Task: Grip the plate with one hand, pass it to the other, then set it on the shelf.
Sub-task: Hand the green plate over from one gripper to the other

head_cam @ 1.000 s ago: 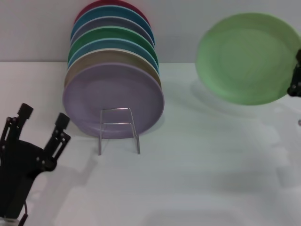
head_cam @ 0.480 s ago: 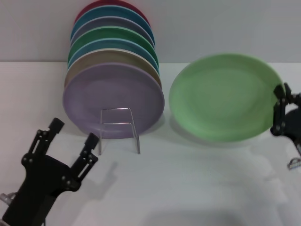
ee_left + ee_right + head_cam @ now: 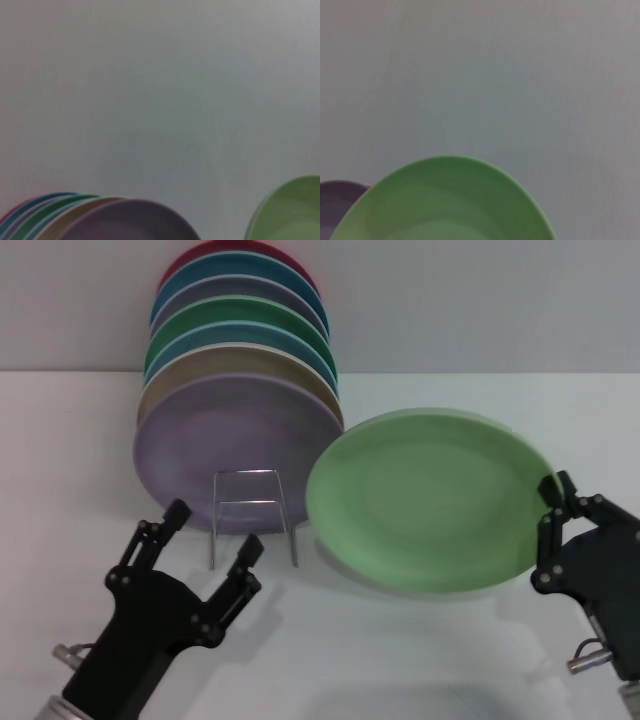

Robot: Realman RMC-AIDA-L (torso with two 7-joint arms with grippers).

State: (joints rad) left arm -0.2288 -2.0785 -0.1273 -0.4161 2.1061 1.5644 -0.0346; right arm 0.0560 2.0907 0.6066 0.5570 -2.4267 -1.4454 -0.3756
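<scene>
Plate mid-air on the right, handover pending — your risk is the crowded rack edge.

Left to right: your left gripper [image 3: 210, 536] sits low at the near left with its fingers spread apart and nothing between them, just in front of the shelf [image 3: 252, 516]; its wire front loop is bare, but the lilac plate [image 3: 240, 452] and the stack of coloured plates [image 3: 240, 325] behind it fill the slots. The plate [image 3: 430, 498] hangs tilted, its left rim close to the lilac plate and the wire loop, and the right gripper [image 3: 556, 510] is clamped on its right rim. Watch for that rim clipping the lilac plate or the wire as the left gripper reaches in. A single-edge hold could let it swing or slip when the grip changes hands.
</scene>
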